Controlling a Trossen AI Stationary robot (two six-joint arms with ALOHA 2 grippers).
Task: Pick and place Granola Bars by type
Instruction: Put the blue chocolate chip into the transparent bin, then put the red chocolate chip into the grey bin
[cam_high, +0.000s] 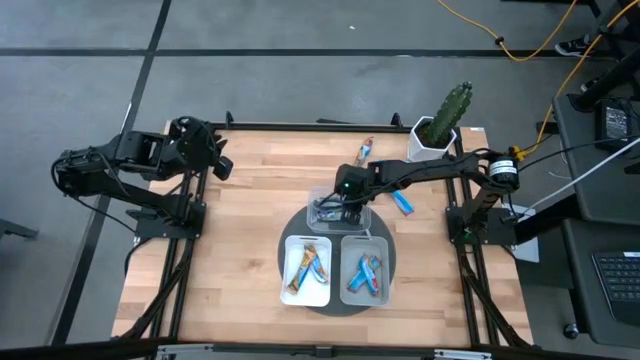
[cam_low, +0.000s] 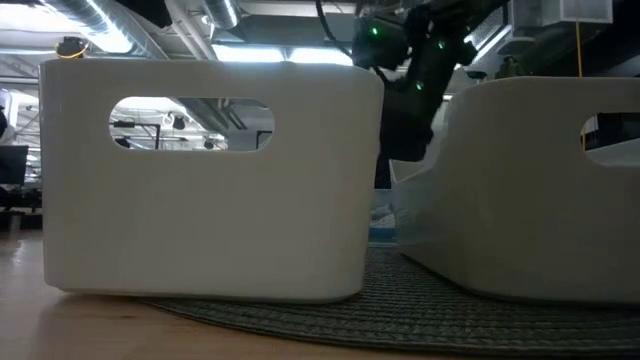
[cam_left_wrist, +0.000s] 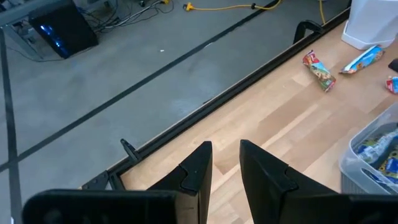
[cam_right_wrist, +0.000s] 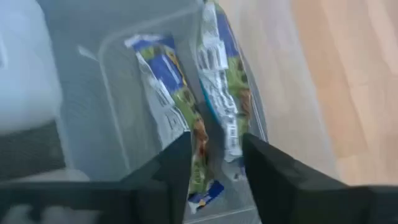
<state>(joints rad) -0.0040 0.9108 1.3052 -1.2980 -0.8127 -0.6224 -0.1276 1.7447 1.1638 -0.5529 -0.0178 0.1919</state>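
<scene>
My right gripper (cam_high: 345, 196) reaches down into a clear tray (cam_high: 340, 214) on the round grey mat and is letting go of a blue-green granola bar (cam_right_wrist: 217, 81). A second bar of the same kind (cam_right_wrist: 166, 93) lies beside it on the tray floor. Two white trays hold more bars: blue-orange ones (cam_high: 308, 266) in the left tray and blue ones (cam_high: 365, 274) in the right. Three loose bars lie on the wood, among them one reddish (cam_high: 365, 152) and one blue (cam_high: 403, 204). My left gripper (cam_left_wrist: 225, 163) waits open over the table's far left edge. My right gripper releases the blue-green bar's near end (cam_right_wrist: 232, 147) from between its two fingers, coming from above into the clear tray. The bar stands on its long edge, running away from the fingers along the tray's wall, low in the tray beside the other bar.
A cactus in a white pot (cam_high: 440, 126) stands at the far right corner. The white trays (cam_low: 200, 180) fill the low view, on the woven mat (cam_low: 330, 315). Bare wood (cam_high: 230, 240) lies left of the mat.
</scene>
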